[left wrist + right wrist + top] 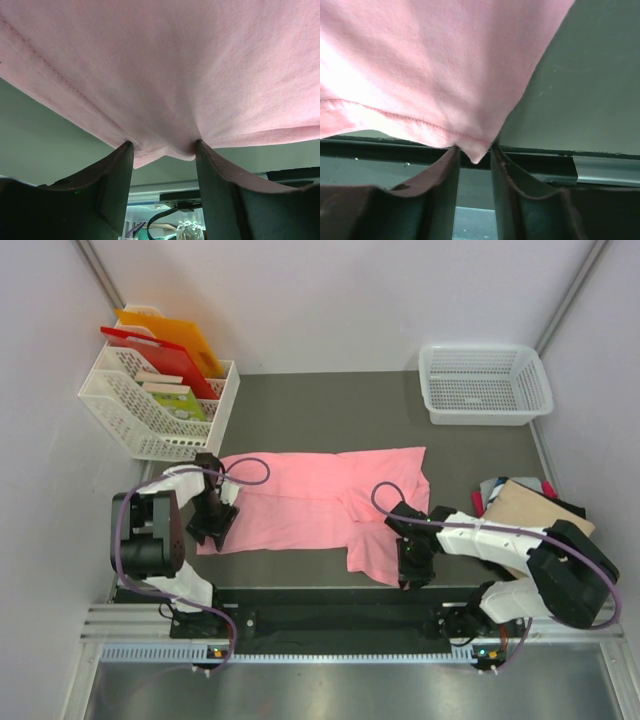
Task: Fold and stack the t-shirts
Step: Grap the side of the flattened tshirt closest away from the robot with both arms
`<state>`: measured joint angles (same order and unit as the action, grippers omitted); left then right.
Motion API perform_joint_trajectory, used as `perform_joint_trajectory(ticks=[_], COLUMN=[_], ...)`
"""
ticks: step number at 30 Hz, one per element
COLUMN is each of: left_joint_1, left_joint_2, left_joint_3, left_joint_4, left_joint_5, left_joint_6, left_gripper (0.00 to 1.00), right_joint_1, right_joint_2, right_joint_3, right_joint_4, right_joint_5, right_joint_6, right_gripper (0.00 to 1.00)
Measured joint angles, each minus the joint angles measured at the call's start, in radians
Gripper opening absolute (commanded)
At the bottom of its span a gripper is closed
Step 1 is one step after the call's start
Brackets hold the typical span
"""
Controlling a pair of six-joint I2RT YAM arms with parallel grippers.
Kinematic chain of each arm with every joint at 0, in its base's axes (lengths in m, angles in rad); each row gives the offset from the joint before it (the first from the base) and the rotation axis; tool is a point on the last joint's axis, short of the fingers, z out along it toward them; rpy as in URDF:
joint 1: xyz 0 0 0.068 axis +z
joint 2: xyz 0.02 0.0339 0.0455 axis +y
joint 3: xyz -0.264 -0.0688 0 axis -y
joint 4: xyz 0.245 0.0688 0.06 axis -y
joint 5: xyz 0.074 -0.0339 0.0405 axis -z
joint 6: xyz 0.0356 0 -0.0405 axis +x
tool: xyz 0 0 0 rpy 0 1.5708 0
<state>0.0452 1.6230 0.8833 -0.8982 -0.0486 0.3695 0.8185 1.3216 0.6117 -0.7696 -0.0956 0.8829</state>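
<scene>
End effectors meet the pink t-shirt (pixel 320 502) at two spots in the overhead view: the left end effector (pixel 214 530) at its left edge, the right end effector (pixel 409 575) at its near right corner. The shirt lies spread across the middle of the tabletop (pixel 330 405), with one flap reaching toward the near edge. To its right sits a pile of folded t-shirts (pixel 525 508), tan on top with dark and red showing beneath. A white basket (pixel 485 385) stands at the far right. A second basket (pixel 150 415) at the far left holds upright red and orange boards (pixel 165 345).

Left wrist view: the fingers (pixel 107 190) stand well apart, with the stitched hem bunched between their tips and touching both.

Right wrist view: the fingers (pixel 442 190) leave only a narrow gap, and the shirt's corner pokes into it. Whether they pinch it I cannot tell.
</scene>
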Motion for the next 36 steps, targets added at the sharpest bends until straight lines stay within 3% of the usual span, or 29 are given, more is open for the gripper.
perform_joint_trajectory(ticks=[2,4,8,18,36], left_joint_1=[0.0,0.0,0.0,0.0,0.0], left_joint_2=[0.003,0.004,0.01,0.016,-0.016], left_joint_3=[0.003,0.003,0.007,0.013,0.061], left_joint_4=[-0.002,-0.003,-0.007,-0.011,-0.058], left_joint_5=[-0.001,-0.002,-0.005,-0.016,0.008], left_joint_6=[0.001,0.004,0.012,0.026,0.125], left_gripper=[0.5,0.46,0.3,0.05,0.0], right_joint_1=[0.0,0.0,0.002,0.003,0.004], right_joint_2=[0.014,0.023,0.023,-0.057,-0.348], right_joint_3=[0.0,0.0,0.0,0.013,0.077], right_joint_4=[0.0,0.002,0.002,-0.013,-0.289], right_joint_5=[-0.004,-0.009,-0.009,0.046,0.048], right_joint_6=[-0.004,-0.001,0.002,0.0,0.0], right_gripper=[0.04,0.0,0.0,0.0,0.0])
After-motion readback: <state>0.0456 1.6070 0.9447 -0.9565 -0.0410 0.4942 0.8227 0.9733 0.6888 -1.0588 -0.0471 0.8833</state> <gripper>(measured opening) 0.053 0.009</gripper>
